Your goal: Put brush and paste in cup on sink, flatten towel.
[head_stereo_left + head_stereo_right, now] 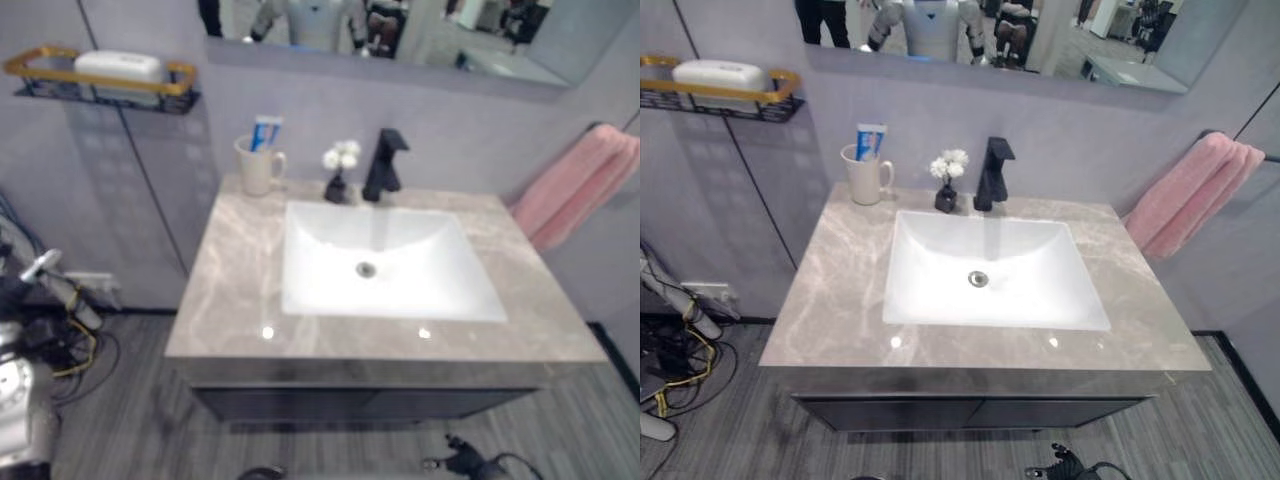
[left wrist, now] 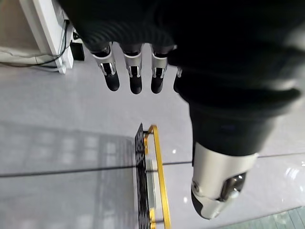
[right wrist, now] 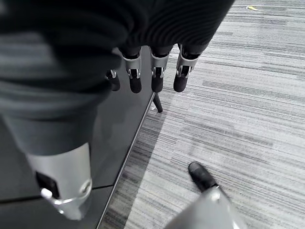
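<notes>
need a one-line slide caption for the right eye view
Marble vanity with white basin, toothpaste standing in the cup, pink towel bunched on the wall rail.

Each hand, left hand (image 2: 143, 71) and right hand (image 3: 147, 67), carried a dark ribbed cover over its back and wrist. Beyond the cover, silver fingers (image 2: 135, 71) ended in dark tips; the thumb (image 2: 219, 183) was silver.
</notes>
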Available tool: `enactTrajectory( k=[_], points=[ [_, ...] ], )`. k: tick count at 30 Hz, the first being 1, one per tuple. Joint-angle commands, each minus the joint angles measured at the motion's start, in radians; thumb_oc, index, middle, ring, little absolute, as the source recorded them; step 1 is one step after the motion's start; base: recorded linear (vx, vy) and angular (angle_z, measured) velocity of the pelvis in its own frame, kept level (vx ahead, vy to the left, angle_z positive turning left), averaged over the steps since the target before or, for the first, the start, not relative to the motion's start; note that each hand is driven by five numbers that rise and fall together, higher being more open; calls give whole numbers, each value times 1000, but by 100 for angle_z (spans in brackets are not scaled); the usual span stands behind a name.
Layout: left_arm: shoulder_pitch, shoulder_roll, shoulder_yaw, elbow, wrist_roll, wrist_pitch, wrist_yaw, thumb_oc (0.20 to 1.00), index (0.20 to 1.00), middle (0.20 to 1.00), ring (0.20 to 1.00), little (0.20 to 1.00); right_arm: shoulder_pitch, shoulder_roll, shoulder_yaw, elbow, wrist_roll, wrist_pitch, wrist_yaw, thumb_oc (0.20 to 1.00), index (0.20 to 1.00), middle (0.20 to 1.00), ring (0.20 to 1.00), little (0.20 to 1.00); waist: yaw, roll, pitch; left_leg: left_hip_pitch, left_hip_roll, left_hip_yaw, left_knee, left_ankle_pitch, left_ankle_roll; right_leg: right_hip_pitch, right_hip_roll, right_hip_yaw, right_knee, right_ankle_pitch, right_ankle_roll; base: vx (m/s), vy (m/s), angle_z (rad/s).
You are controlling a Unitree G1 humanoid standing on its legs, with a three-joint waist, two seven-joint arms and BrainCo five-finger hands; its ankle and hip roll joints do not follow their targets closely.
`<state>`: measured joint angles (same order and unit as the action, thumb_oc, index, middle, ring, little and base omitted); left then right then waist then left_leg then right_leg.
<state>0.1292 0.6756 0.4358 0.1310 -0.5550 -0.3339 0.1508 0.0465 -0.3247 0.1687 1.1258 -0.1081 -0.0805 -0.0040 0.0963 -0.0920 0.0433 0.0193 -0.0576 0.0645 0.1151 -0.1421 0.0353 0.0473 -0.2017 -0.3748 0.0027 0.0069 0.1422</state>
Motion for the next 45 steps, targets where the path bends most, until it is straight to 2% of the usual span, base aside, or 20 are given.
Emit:
enactTrajectory(
  k=[1,3,7,9,10,11,12,13,14,17,19,21,22,23,25,30,35,41,45],
  points=[
    [-69,46,-3,-53,-32,-33,-17,1000,1000,1000,1000,1000,-46,-63,26,18,30,-16,-22,1000,1000,1000,1000,1000,-26,38,-5,58,110,-14,-131,39,-44,0,68,-8,-6,-7,-11,98,-229,-3],
    [-69,50,-2,-52,-34,-31,-18,1000,1000,1000,1000,1000,-45,-65,25,20,34,-15,-21,1000,1000,1000,1000,1000,-29,39,-6,62,119,-12,-144,48,-50,-2,76,-8,-3,-15,-17,88,-208,-6],
    [-100,44,-29,-58,-40,-31,-16,1000,1000,1000,1000,1000,-31,-63,38,32,35,-22,-27,1000,1000,1000,1000,1000,-54,42,5,36,168,-4,-139,97,-91,-27,117,-5,12,-49,-54,85,-298,7],
    [-120,33,-48,-59,-44,-27,-14,1000,1000,1000,1000,1000,-24,-66,46,39,38,-24,-27,1000,1000,1000,1000,1000,-55,38,18,0,187,-3,-58,113,-106,-16,138,-7,8,-68,-76,69,-248,6],
    [-121,33,-49,-58,-44,-27,-13,1000,1000,1000,1000,1000,-24,-66,45,39,38,-24,-27,1000,1000,1000,1000,1000,-55,39,18,-3,188,-5,-53,111,-106,-17,138,-7,8,-68,-77,30,-234,4],
    [-137,30,-59,-57,-45,-26,-8,1000,1000,1000,1000,1000,-29,-74,56,49,30,-23,-26,1000,1000,1000,1000,1000,-48,34,39,-42,184,-28,30,124,-112,-13,146,-10,7,-70,-91,19,-180,2],
    [-145,29,-63,-60,-53,-28,-2,1000,1000,1000,1000,1000,-31,-78,64,52,25,-21,-26,1000,1000,1000,1000,1000,-47,32,44,-52,183,-39,32,138,-112,-17,147,-13,8,-73,-92,72,-236,3],
    [-157,36,-66,-56,-48,-24,9,1000,1000,1000,1000,1000,-28,-84,66,53,22,-17,-25,1000,1000,1000,1000,1000,-54,32,45,-52,205,-44,-46,152,-116,-19,153,-17,17,-94,-89,63,-104,-3],
    [-158,37,-67,-56,-48,-23,10,1000,1000,1000,1000,1000,-27,-84,66,53,22,-17,-25,1000,1000,1000,1000,1000,-55,32,44,-47,206,-45,-58,158,-117,-20,153,-18,19,-96,-89,34,-57,6],
    [-172,47,-65,-59,-29,-29,34,1000,1000,1000,1000,1000,-31,-101,52,54,37,-13,-33,1000,1000,1000,1000,1000,-59,29,67,-135,210,-82,-197,246,-125,-36,141,-33,46,-101,-93,-77,25,21],
    [-177,50,-58,-59,-28,-34,43,1000,1000,1000,1000,1000,-37,-102,48,60,41,-13,-40,1000,1000,1000,1000,1000,-56,30,79,-169,207,-94,-202,253,-122,-45,138,-40,62,-102,-99,-59,96,8],
    [-141,60,-16,-75,-25,-39,44,1000,1000,1000,1000,1000,-45,-109,47,62,47,-17,-39,1000,1000,1000,1000,1000,-31,51,90,-175,213,-135,-202,266,-128,-53,139,-13,132,-132,-105,47,171,-1],
    [-141,59,-16,-75,-25,-39,45,1000,1000,1000,1000,1000,-45,-110,47,62,47,-16,-39,1000,1000,1000,1000,1000,-33,52,89,-177,213,-137,-202,269,-127,-55,139,-15,133,-131,-105,129,243,-36],
    [-97,56,24,-94,-23,-36,37,1000,1000,1000,1000,1000,-49,-113,40,74,46,-16,-30,1000,1000,1000,1000,1000,-7,56,81,-140,209,-187,-189,259,-113,-54,128,19,183,-158,-102,157,279,-38],
    [-68,48,39,-99,-22,-33,25,1000,1000,1000,1000,1000,-34,-106,22,75,48,-17,-24,1000,1000,1000,1000,1000,-9,60,73,-134,195,-182,-163,235,-107,-40,105,21,198,-165,-93,162,324,-62],
    [-12,49,65,-118,-8,-31,19,1000,1000,1000,1000,1000,-3,-73,-3,54,58,-14,-11,1000,1000,1000,1000,1000,4,48,50,-99,149,-155,-134,173,-71,6,62,40,151,-133,-51,130,255,-18],
    [17,60,74,-126,0,-15,11,1000,1000,1000,1000,1000,30,-43,11,34,40,-12,1,1000,1000,1000,1000,1000,-1,42,37,-51,138,-120,-197,173,-60,28,50,42,95,-100,-21,89,164,-16],
    [-8,86,44,-81,-42,5,-20,1000,1000,1000,1000,1000,47,-34,14,34,33,-4,5,1000,1000,1000,1000,1000,-19,35,26,-52,129,-101,-202,158,-54,26,39,40,62,-60,0,75,95,-6],
    [-36,153,33,-21,-31,19,-24,1000,1000,1000,1000,1000,54,-36,17,27,34,-2,11,1000,1000,1000,1000,1000,-34,32,26,-58,126,-89,-202,152,-52,14,34,46,55,-34,12,71,83,0]
  ],
)
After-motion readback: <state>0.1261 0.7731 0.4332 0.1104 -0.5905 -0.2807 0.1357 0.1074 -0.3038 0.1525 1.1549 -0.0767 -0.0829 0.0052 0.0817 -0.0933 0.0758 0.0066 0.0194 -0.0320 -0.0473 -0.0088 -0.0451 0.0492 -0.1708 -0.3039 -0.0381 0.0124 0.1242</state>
